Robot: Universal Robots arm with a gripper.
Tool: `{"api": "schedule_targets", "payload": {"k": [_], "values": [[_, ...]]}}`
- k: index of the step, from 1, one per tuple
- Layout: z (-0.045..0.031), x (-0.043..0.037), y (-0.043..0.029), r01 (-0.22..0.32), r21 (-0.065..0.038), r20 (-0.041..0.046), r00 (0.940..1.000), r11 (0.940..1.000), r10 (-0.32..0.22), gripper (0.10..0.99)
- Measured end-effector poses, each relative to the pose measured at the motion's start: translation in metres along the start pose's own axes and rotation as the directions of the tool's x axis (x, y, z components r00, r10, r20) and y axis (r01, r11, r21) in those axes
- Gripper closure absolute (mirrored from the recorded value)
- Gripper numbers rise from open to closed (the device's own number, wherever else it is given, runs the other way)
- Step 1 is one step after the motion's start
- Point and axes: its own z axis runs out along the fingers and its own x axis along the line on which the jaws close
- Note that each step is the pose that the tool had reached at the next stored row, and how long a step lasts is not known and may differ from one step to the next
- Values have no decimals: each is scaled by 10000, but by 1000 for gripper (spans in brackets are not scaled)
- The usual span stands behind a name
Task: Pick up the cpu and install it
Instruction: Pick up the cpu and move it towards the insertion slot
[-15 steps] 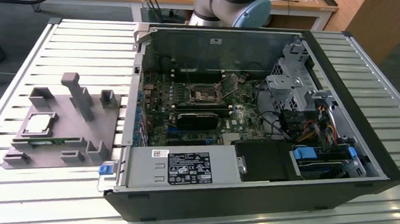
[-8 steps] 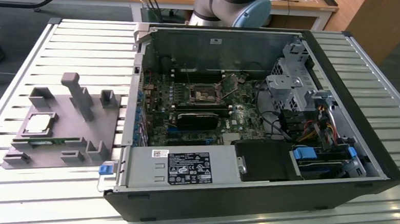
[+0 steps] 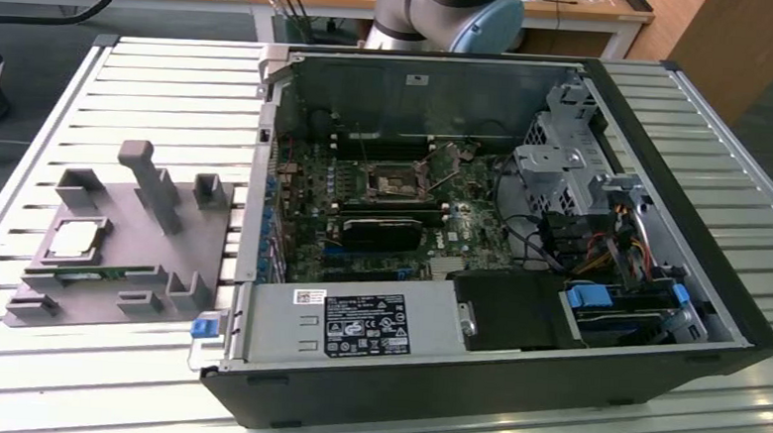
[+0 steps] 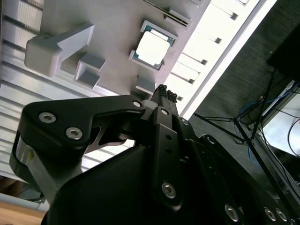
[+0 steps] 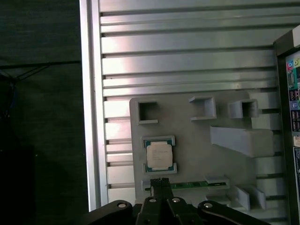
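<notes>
Claw: the gripper point(image 5: 160, 181) is clenched, its two black fingertips pressed together with nothing between them; it also shows in the second wrist view point(image 4: 165, 92)
Claw's place: above the grey fixture point(image 5: 197, 154), its tips apart from the cpu and close to it in both wrist views
Cpu: the cpu point(image 5: 158, 155) lies flat, silver top up, in a shallow framed pocket of the fixture; in the exterior view point(image 3: 75, 238) it sits toward 9 o'clock on the fixture
Memory stick: the long green memory stick point(image 5: 192, 185) lies in a slot just beside the cpu, at 6 o'clock from it in the exterior view point(image 3: 77, 273)
Fixture: it rests on the slatted metal table point(image 3: 169, 76), at 9 o'clock from the computer case point(image 3: 484, 390) in the exterior view
Case: lying open, side panel off, the motherboard point(image 3: 362, 166) showing, its socket point(image 3: 395, 184) near the board's middle
Arm base: the robot arm's base point(image 3: 451, 12) stands at 12 o'clock from the case
</notes>
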Motion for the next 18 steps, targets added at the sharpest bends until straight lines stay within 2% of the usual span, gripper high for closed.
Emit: {"api": "schedule_targets", "payload": {"k": [18], "values": [[208, 1, -13, -1, -21, -13, 10000, 10000, 1, 980]]}}
